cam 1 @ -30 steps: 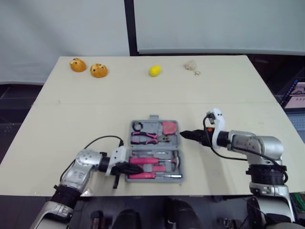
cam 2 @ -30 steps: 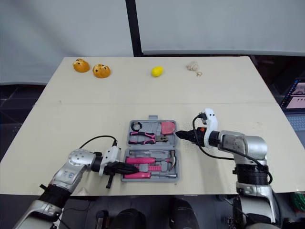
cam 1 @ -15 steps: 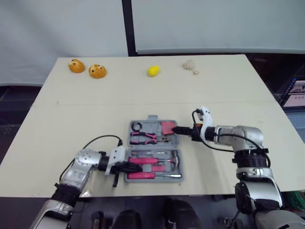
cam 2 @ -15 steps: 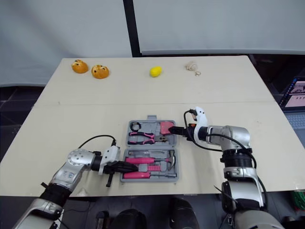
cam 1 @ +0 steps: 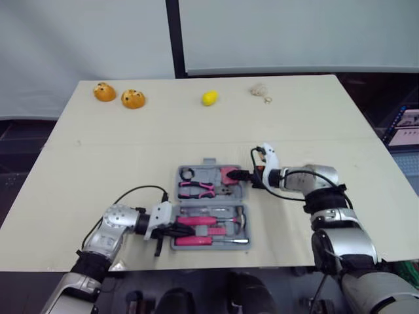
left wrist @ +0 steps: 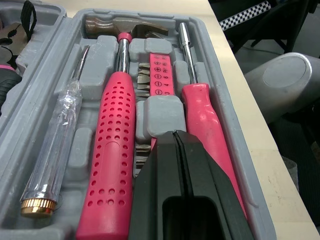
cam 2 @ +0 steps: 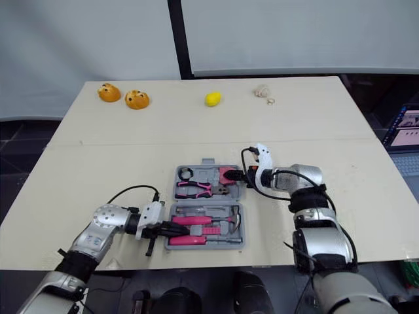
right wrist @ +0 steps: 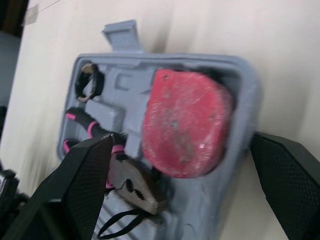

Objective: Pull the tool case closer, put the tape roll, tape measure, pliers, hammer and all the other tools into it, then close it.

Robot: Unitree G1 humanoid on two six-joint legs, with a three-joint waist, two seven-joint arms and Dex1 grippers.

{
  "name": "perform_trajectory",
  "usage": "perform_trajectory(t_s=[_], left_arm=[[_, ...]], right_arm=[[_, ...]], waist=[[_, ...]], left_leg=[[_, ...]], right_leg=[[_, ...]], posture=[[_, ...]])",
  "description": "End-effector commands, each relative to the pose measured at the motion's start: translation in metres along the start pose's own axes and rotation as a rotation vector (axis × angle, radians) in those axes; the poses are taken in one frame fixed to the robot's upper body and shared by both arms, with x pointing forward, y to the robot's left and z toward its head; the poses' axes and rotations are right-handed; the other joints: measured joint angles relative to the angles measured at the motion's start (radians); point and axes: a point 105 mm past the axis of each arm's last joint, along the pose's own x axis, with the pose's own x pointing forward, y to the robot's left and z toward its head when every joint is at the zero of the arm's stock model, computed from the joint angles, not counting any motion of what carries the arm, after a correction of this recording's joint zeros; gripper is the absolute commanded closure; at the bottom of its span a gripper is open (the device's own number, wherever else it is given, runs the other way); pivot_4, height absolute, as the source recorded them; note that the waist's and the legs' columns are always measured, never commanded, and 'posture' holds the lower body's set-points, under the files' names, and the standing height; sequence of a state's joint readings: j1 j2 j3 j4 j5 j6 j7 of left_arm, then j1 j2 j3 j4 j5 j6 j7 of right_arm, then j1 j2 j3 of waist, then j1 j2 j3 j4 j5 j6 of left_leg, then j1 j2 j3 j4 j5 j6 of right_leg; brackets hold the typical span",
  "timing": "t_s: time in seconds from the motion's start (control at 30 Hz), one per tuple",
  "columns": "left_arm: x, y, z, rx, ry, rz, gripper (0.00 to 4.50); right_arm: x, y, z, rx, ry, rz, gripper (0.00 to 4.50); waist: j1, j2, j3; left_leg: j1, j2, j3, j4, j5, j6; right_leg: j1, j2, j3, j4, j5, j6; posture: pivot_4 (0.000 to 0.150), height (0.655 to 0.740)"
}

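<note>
Screwdriver bits beside hammer

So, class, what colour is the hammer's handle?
Pink; the handle shows best in the left wrist view.

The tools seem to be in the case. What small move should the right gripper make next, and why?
Probably close the right gripper on the right wall of the far half of the tool case. Its fingers are open and straddle that wall beside the tape measure, so a grip there would prepare folding this half shut.
</note>
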State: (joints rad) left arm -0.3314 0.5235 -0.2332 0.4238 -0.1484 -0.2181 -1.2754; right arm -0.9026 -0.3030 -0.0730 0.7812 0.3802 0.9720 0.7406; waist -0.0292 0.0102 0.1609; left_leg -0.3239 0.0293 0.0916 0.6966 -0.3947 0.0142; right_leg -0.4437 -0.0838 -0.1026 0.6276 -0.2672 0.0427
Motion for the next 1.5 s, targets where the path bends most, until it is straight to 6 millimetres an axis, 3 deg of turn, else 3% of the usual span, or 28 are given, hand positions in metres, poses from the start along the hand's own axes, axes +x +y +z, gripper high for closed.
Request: perform_trajectory(t_s=[0.03,0.3,0.73,0.93,1.0,1.13,1.27,1.37,1.47,1.5], left_arm=[[0.000,-0.010,-0.031,-0.071,0.123,-0.005,4.50],[-0.005,-0.010,-0.038,-0.075,0.144,0.008,4.50],[-0.009,-0.013,-0.042,-0.066,0.167,-0.008,4.50],[-0.012,-0.018,-0.042,-0.104,0.163,-0.024,4.50],[-0.019,-0.020,-0.034,-0.133,0.137,-0.006,4.50],[-0.051,-0.034,0.009,-0.240,0.016,-0.005,4.50],[-0.113,-0.078,0.052,-0.383,0.039,-0.098,3.15],[-0.155,-0.076,0.061,-0.346,0.161,0.003,1.65],[-0.172,-0.065,0.069,-0.275,0.202,0.088,0.03],[-0.175,-0.061,0.073,-0.253,0.201,0.108,0.03]], right_arm=[[0.008,0.011,-0.007,-0.016,0.038,0.102,0.05],[0.000,0.029,0.003,-0.025,0.008,0.272,0.05],[-0.016,0.048,0.013,-0.112,-0.009,0.406,0.05],[-0.036,0.075,0.016,-0.224,-0.040,0.518,0.05],[-0.048,0.089,0.012,-0.277,-0.053,0.569,0.05],[-0.080,0.122,-0.007,-0.385,-0.058,0.679,0.05],[-0.127,0.147,-0.049,-0.551,0.030,0.723,0.00],[-0.160,0.137,-0.065,-0.706,0.079,0.559,0.00],[-0.179,0.123,-0.071,-0.885,0.130,0.393,0.00],[-0.187,0.118,-0.072,-0.924,0.151,0.344,0.00]], waist=[[-0.002,0.000,0.000],[-0.003,0.003,-0.001],[-0.006,0.004,-0.001],[-0.006,0.004,-0.001],[-0.007,0.004,-0.001],[-0.022,0.002,0.000],[-0.017,0.000,0.006],[0.010,0.004,0.010],[0.030,0.006,0.012],[0.030,0.005,0.013]], left_leg=[[0.000,0.000,0.000,0.000,0.000,0.000],[0.001,0.000,0.000,-0.001,0.000,0.000],[0.003,0.000,0.001,-0.005,0.001,-0.001],[0.003,0.000,0.001,-0.005,0.001,-0.002],[0.003,0.000,0.001,-0.006,0.001,-0.002],[0.004,0.002,0.001,-0.016,0.002,-0.005],[0.001,0.002,-0.002,-0.019,0.002,-0.006],[0.000,0.001,-0.003,-0.018,0.000,-0.005],[0.001,-0.001,0.000,-0.017,-0.008,-0.001],[0.001,-0.001,0.001,-0.016,-0.008,-0.001]], right_leg=[[0.000,0.000,0.000,0.000,0.000,0.000],[0.000,0.000,0.000,0.000,0.000,0.000],[0.000,0.000,0.000,-0.001,0.000,0.000],[0.000,-0.001,-0.001,-0.002,0.000,0.000],[0.000,-0.001,-0.001,-0.002,0.000,-0.001],[-0.002,0.001,-0.002,-0.002,-0.001,-0.003],[-0.005,0.001,-0.005,-0.005,-0.002,-0.005],[-0.003,0.000,-0.005,-0.013,-0.002,-0.005],[-0.001,-0.005,-0.007,-0.016,-0.001,-0.002],[0.000,-0.006,-0.007,-0.017,0.000,-0.001]], posture=[[0.150,0.7292],[0.150,0.7292],[0.150,0.7292],[0.150,0.7292],[0.150,0.7292],[0.150,0.7292],[0.150,0.7292],[0.150,0.7292],[0.150,0.7292],[0.150,0.7292]])
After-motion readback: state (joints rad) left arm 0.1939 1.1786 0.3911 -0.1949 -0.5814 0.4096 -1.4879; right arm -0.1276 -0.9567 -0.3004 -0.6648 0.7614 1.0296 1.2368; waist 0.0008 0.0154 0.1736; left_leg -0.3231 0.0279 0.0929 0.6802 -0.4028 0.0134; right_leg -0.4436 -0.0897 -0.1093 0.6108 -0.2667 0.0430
